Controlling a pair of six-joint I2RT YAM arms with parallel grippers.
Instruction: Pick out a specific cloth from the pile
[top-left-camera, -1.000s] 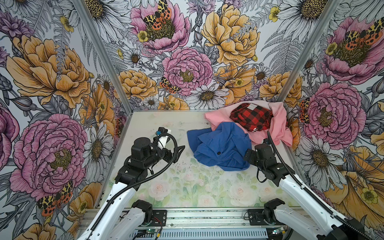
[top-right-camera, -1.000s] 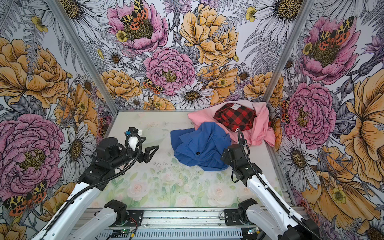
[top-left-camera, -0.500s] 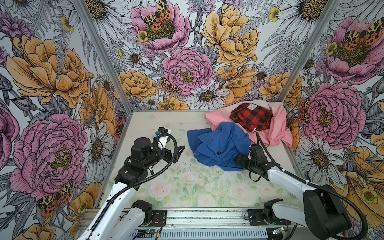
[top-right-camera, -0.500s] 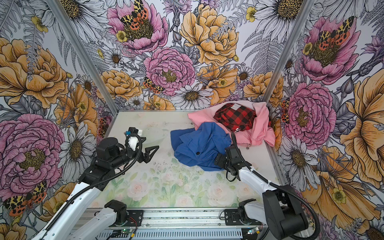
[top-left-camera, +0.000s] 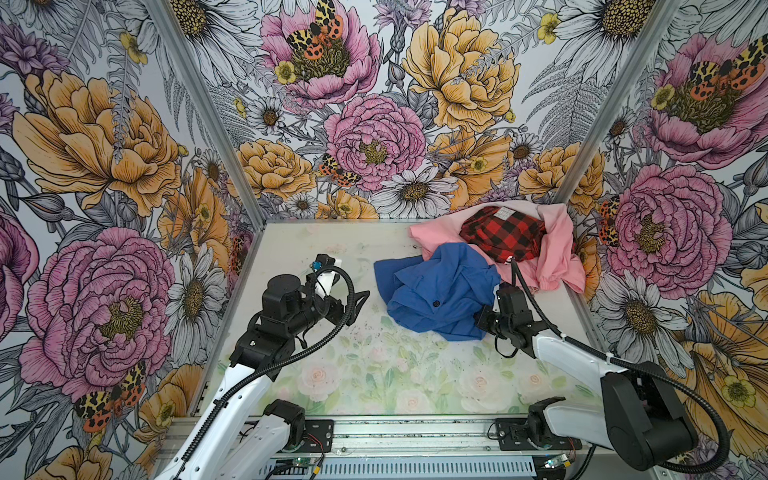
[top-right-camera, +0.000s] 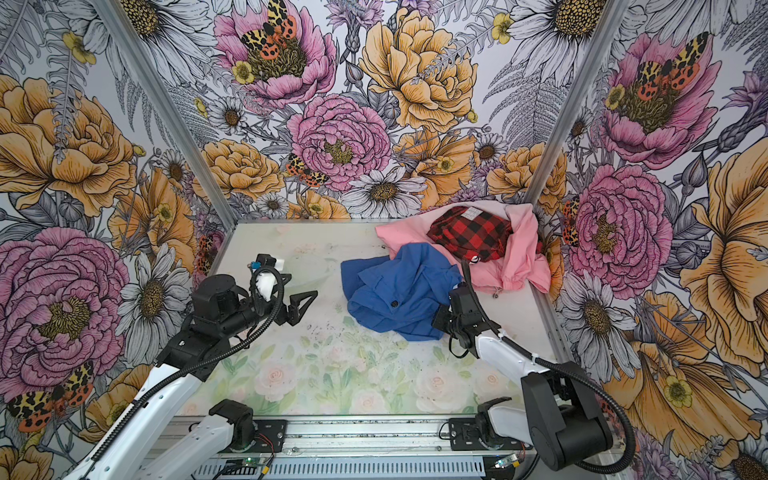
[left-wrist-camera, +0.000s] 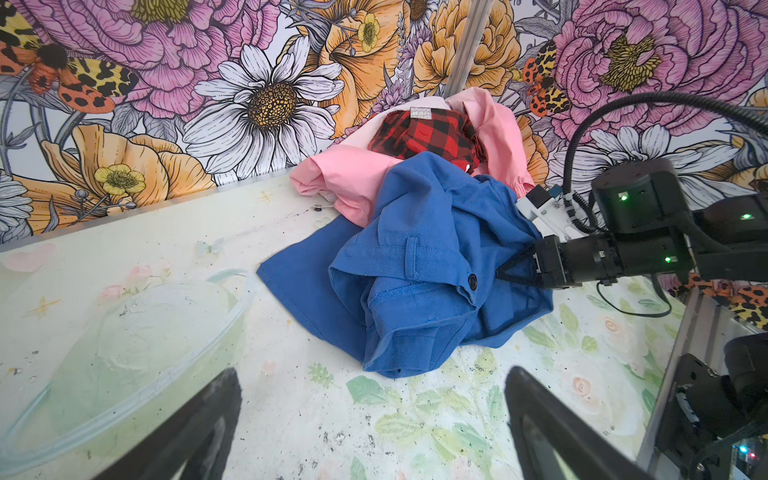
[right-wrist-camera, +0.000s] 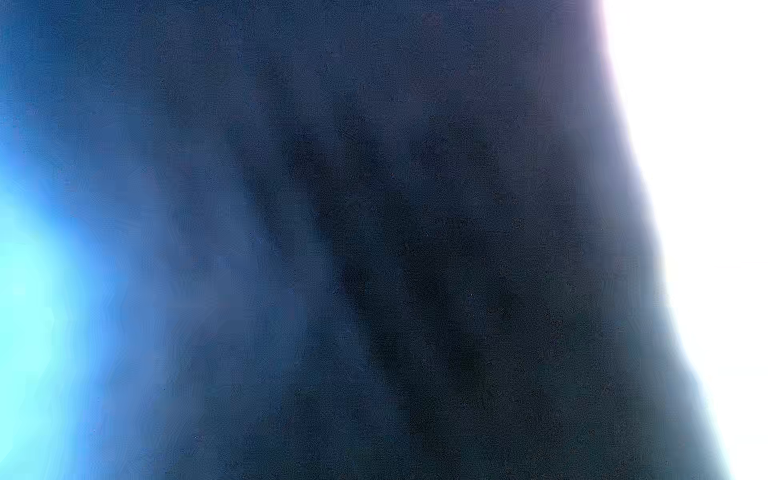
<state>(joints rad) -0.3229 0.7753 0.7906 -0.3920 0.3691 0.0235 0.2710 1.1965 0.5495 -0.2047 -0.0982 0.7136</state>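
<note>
The right end effector (left-wrist-camera: 505, 272) has its jaws pressed together on a fold of the blue garment (left-wrist-camera: 415, 257), just beside its dark button (left-wrist-camera: 472, 281). That garment sprawls on the worktop (top-left-camera: 374, 374) at the near edge of the pile (top-right-camera: 511, 266). Its far corner overlaps the pink garment (top-left-camera: 557, 257) cradling the plaid cloth (top-left-camera: 503, 232). It looks soft, light and floppy, and I'd say a thick seamed fold holds best. The left end effector (top-right-camera: 301, 306) hovers spread, well apart.
</note>
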